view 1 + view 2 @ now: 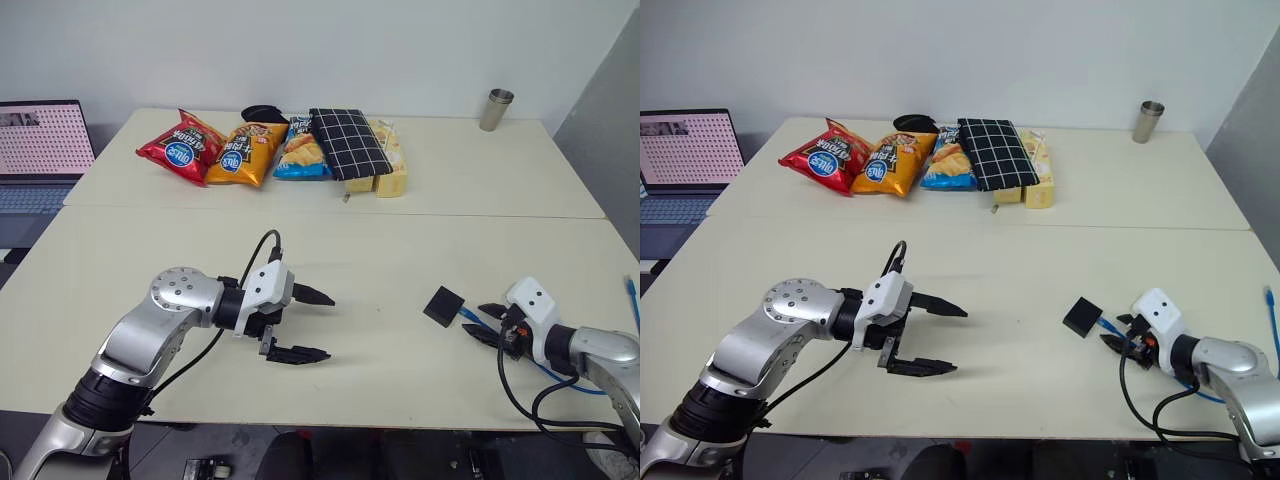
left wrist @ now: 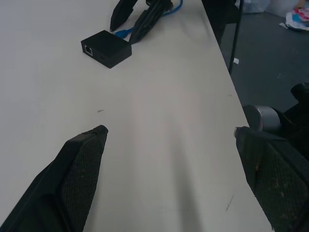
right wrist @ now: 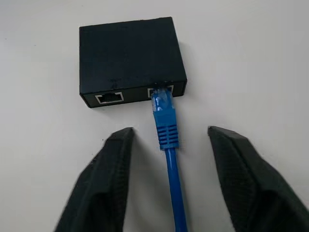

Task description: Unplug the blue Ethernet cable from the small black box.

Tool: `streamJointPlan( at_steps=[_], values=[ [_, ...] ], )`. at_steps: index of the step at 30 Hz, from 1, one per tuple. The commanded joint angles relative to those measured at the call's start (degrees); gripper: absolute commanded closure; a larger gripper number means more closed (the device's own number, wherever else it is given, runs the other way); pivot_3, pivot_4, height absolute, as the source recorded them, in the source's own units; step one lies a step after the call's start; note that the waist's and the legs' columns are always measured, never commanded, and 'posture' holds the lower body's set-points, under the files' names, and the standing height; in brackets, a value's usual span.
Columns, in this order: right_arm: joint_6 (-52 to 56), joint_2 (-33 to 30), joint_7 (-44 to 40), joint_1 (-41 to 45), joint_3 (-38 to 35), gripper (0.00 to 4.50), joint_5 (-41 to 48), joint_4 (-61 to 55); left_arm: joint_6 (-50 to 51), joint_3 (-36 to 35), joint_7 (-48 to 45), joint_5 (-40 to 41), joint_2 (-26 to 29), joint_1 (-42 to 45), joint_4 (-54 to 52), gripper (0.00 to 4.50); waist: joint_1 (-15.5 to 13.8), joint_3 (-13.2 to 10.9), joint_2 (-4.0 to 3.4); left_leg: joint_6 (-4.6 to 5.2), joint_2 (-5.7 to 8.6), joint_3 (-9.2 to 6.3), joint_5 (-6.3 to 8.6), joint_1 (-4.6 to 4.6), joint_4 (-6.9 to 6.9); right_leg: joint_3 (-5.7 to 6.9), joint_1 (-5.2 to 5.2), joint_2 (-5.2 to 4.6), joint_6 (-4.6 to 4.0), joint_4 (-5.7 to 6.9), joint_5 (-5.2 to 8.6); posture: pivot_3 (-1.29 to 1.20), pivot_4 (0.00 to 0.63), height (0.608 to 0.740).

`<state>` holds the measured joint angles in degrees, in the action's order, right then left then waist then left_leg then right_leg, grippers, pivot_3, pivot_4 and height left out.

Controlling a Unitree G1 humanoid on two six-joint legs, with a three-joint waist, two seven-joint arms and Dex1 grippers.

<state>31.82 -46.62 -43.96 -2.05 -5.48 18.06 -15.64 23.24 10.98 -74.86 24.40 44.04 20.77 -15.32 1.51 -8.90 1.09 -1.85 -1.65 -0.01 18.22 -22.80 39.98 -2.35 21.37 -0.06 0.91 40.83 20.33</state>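
**On the counter: cable plugged in, right pincer astride it**

Near the counter's (image 1: 330, 260) front right edge, the small black box (image 3: 131, 58) is seen lying flat, with the blue Ethernet cable (image 3: 169, 159) seated in one of its two side ports. The cord is straddled by the right pincer (image 3: 169, 159), whose fingers (image 3: 104, 183) are parted on either side without contact. Well to the left, the left pincer (image 1: 305, 325) is held wide open and empty above the counter. Snack bags (image 1: 240, 150) are lined up at the far side.
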Motion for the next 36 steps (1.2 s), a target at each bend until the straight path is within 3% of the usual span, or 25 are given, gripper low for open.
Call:
streamJointPlan(
  at_steps=[1,8,13,18,22,33,36],
  values=[
    [-1.71,-0.91,-0.08,1.14,0.47,2.84,-2.46,2.20,-1.18,0.33,-0.64,-0.12,-0.46,0.97,-0.07,0.00,-0.01,0.00,0.00,0.00,0.00,0.00,0.00,0.00,0.00,0.00,0.00,0.00,0.00,0.00,0.00,0.00,0.150,0.740],
    [-7.21,-2.24,-2.82,3.65,3.33,4.42,-5.62,2.25,0.37,-1.06,2.47,-0.26,-2.69,1.76,2.88,0.00,0.01,0.00,0.00,0.01,0.00,0.00,0.00,0.01,0.03,0.00,0.00,0.00,0.00,0.02,0.00,0.00,0.150,0.740],
    [-14.67,-2.24,-3.73,8.93,6.51,4.43,-9.59,-1.13,4.51,-3.56,6.42,1.99,-4.93,2.57,6.31,0.00,0.04,-0.01,-0.02,0.00,-0.01,0.00,0.00,-0.01,0.02,0.01,0.04,0.00,0.00,0.04,0.00,0.00,0.150,0.740],
    [-35.18,-1.41,-1.16,18.16,14.55,4.43,-23.47,0.87,14.87,-8.17,11.63,8.62,-8.64,4.74,9.23,0.00,0.21,-0.01,0.00,-0.01,-0.02,-0.04,-0.01,-0.03,0.02,0.06,0.10,0.01,0.00,0.08,0.00,0.00,0.150,0.740],
    [-44.20,1.10,-0.22,23.85,18.44,4.43,-28.43,4.18,18.73,-9.26,13.96,10.75,-10.64,5.23,9.52,0.00,0.14,0.00,0.00,-0.03,-0.02,-0.05,-0.02,-0.04,0.04,0.09,0.08,-0.02,0.00,0.05,0.00,0.00,0.150,0.740],
    [-49.86,6.98,-0.76,30.85,20.74,4.44,-30.50,6.30,23.19,-10.06,17.27,15.40,-14.67,5.60,7.86,0.00,0.26,0.00,0.00,-0.04,-0.05,-0.05,-0.02,-0.03,0.05,0.12,0.10,-0.05,0.00,0.11,0.00,0.00,0.150,0.740],
    [-50.13,7.53,-0.72,31.13,20.67,4.44,-30.55,5.83,23.85,-10.56,18.19,16.63,-16.17,6.32,8.63,0.46,0.19,0.00,0.00,-0.04,-0.03,-0.04,-0.02,-0.04,0.06,0.11,0.09,-0.08,0.00,0.10,0.00,0.00,0.150,0.740]
  ],
)
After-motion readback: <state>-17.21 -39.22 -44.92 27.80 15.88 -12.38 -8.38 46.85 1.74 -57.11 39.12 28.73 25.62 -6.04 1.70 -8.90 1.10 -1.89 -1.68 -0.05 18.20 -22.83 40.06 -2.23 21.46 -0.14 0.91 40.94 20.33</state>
